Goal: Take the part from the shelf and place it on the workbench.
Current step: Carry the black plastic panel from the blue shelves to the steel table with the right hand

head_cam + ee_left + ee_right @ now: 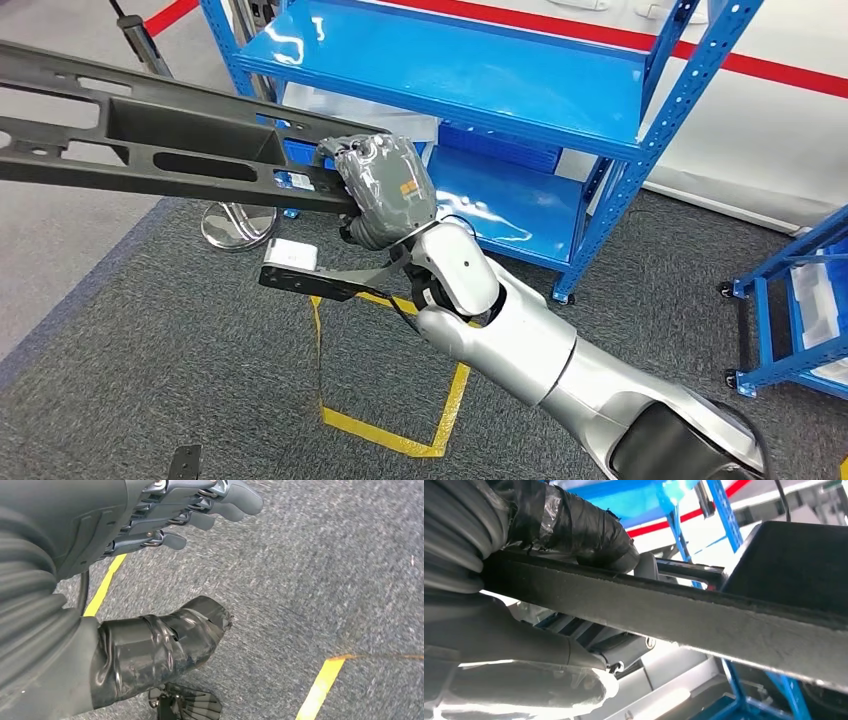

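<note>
A: Item 1, largest first. Shelf [560, 90]: blue steel rack w/ blue decks, stood behind the arm; top deck looked bare, lower one held a blue bin. Carpet floor [150, 380] w/ yellow tape lines.

B: Item 2?

A: Part [150, 140]: long dark frame, slotted, open slot near the held end. It was off the shelf, carried in the air out to the robot's left, roughly level, slightly tilted. Workbench not seen.

B: Item 3, hands?

A: Right hand [385, 190]: clamped on the part's near end, thumb [574, 525] over one edge, fingers [594, 645] under the other per the right wrist view. Left hand [165, 515]: held nothing, fingers mostly straight and a little apart, hanging over the carpet.

B: Part vs. hand?

A: Grip sat at the very end; nearly the whole length stuck out past the right hand, well apart from the left.

B: Step in hand, and how to do it well?

A: Judged as the carry to the bench. Long lever on one wrist, so: turn slowly, keep the part level, mind the free end near the rack posts and the chrome stand base [238, 225]. Prob. worth bringing the left hand under mid-span before set-down.
</note>
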`<action>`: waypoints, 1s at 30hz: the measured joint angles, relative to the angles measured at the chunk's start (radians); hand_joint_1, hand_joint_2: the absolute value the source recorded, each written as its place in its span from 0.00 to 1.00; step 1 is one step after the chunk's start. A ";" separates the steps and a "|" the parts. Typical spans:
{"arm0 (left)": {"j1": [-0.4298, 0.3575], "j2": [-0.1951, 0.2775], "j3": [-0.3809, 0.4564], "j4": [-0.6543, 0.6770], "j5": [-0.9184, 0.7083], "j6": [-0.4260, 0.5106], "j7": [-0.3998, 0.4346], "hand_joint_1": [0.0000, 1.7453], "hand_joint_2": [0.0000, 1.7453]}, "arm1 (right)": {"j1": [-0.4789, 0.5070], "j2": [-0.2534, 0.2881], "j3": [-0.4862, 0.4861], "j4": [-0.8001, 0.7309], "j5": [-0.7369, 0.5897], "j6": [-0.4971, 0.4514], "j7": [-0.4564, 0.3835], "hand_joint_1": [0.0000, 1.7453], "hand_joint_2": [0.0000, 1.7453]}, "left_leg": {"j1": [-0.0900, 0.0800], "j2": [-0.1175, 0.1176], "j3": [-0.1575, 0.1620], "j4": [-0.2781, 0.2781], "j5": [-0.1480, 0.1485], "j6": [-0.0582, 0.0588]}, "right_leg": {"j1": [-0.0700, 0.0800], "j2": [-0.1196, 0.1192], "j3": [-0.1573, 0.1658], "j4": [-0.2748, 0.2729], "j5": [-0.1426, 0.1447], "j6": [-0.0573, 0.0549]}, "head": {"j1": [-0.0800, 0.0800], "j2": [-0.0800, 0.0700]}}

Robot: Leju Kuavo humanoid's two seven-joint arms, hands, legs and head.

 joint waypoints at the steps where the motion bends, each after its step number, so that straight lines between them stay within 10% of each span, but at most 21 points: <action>1: 0.000 0.000 0.000 0.000 0.000 -0.001 -0.001 0.00 1.00 | 0.003 -0.003 0.000 -0.001 0.000 0.001 0.000 1.00 1.00 | 0.000 -0.011 -0.001 0.001 0.001 0.000 | -0.001 0.002 0.005 -0.010 0.020 -0.001 | 0.000 0.000; 4: 0.000 0.001 0.000 0.000 0.000 -0.002 -0.001 0.00 1.00 | 0.005 -0.010 0.000 -0.008 0.000 0.002 0.001 1.00 1.00 | 0.001 -0.044 -0.006 0.010 0.001 -0.006 | -0.006 0.048 0.085 -0.189 0.118 -0.009 | 0.000 0.000; 6: -0.002 0.002 0.000 0.000 0.000 -0.002 -0.001 0.00 1.00 | 0.004 -0.013 0.000 -0.015 0.001 0.002 0.001 1.00 1.00 | 0.003 -0.062 -0.020 0.016 0.006 -0.018 | -0.008 0.078 0.114 -0.259 0.133 -0.012 | -0.001 0.000; 10: 0.004 0.005 0.000 0.000 0.000 0.001 -0.004 0.00 1.00 | 0.005 -0.015 -0.001 -0.022 0.005 0.004 0.001 1.00 1.00 | 0.009 -0.064 -0.043 0.025 0.007 -0.045 | -0.006 0.046 0.117 -0.279 0.142 -0.029 | -0.003 0.000; 15: -0.001 0.009 0.000 0.000 -0.001 0.035 -0.004 0.00 1.00 | 0.004 -0.015 -0.001 -0.031 0.015 0.006 0.001 1.00 1.00 | 0.006 0.002 -0.151 0.278 -0.106 -0.057 | -0.001 -0.010 0.116 -0.283 0.147 -0.040 | -0.010 0.000; 17: 0.000 0.010 0.000 0.000 -0.001 0.041 -0.005 0.00 1.00 | 0.004 -0.015 -0.001 -0.031 0.016 0.005 0.001 1.00 1.00 | 0.005 0.010 -0.129 0.244 -0.072 -0.053 | 0.002 -0.031 0.114 -0.281 0.146 -0.041 | -0.010 0.000; 20: -0.003 0.014 0.000 0.000 -0.004 0.043 -0.018 0.00 1.00 | 0.000 -0.015 -0.001 -0.031 0.015 -0.001 -0.001 1.00 1.00 | -0.009 0.058 -0.028 0.054 -0.005 -0.035 | 0.010 -0.059 0.113 -0.279 0.143 -0.036 | -0.010 0.000; 24: -0.005 0.016 0.000 0.000 -0.003 0.045 -0.043 0.00 1.00 | -0.005 -0.016 -0.005 -0.030 0.008 -0.008 -0.010 1.00 1.00 | -0.016 0.049 -0.016 0.010 0.004 -0.011 | 0.018 -0.089 0.111 -0.280 0.142 -0.021 | -0.008 0.000; 26: -0.002 0.015 0.000 0.000 -0.002 0.046 -0.047 0.00 1.00 | -0.006 -0.017 -0.006 -0.028 0.001 -0.011 -0.016 1.00 1.00 | -0.010 0.033 -0.016 0.003 0.011 -0.002 | 0.015 -0.068 0.099 -0.250 0.116 -0.010 | -0.008 0.000; 30: -0.003 0.014 0.000 0.000 -0.010 0.045 -0.053 0.00 1.00 | 0.000 -0.027 -0.008 -0.029 -0.008 -0.015 -0.009 1.00 1.00 | -0.007 -0.003 -0.024 0.001 0.019 0.008 | 0.009 -0.005 0.001 -0.026 0.011 -0.003 | -0.006 0.000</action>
